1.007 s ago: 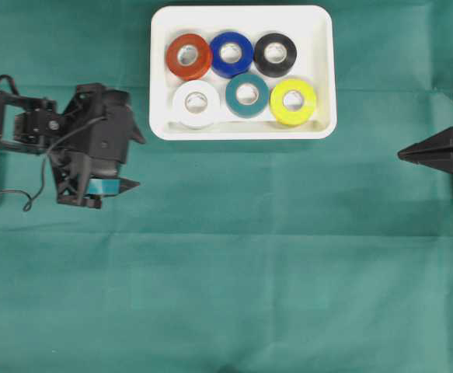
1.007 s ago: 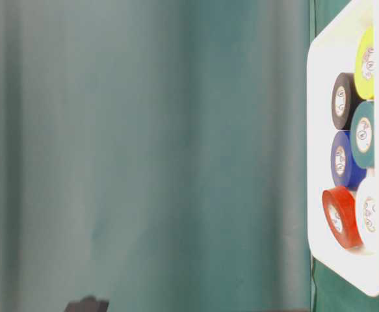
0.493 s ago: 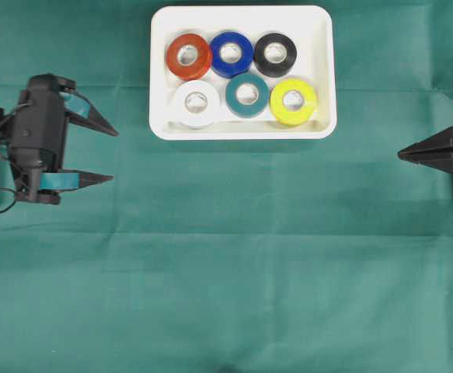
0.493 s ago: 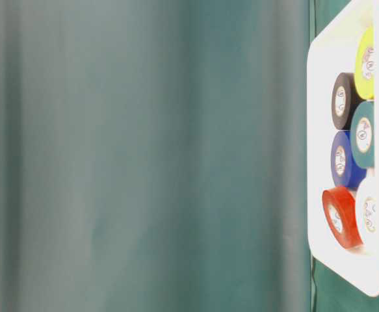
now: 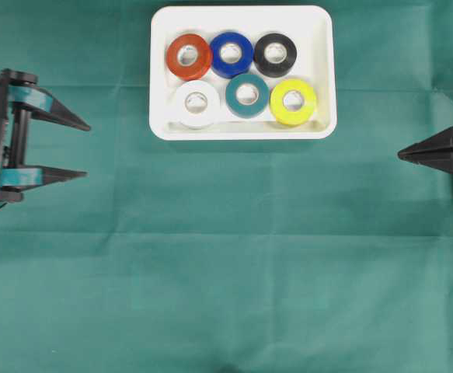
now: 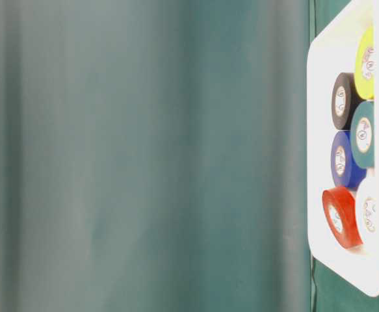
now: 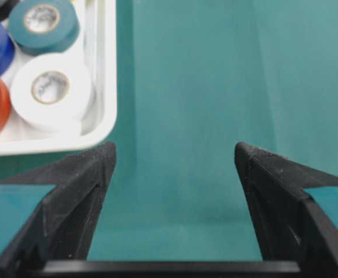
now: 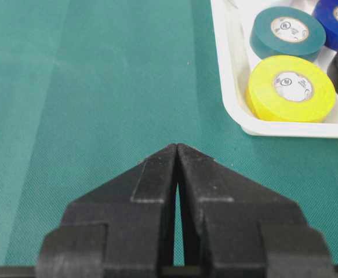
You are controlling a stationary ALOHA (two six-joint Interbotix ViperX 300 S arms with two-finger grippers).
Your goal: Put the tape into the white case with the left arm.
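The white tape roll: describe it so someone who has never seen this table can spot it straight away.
Start at the white case at the top middle of the green cloth in the overhead view; it holds six rolls in two rows of three. The white tape roll lies flat at the left end of the nearer row, beside the teal roll and in front of the red roll. It alone matches the case's colour.

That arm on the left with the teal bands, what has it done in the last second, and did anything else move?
The left gripper drew back toward the left edge of the overhead view, away from the white case, its jaws open and empty throughout. The six tape rolls in the case and the shut right gripper stayed put.
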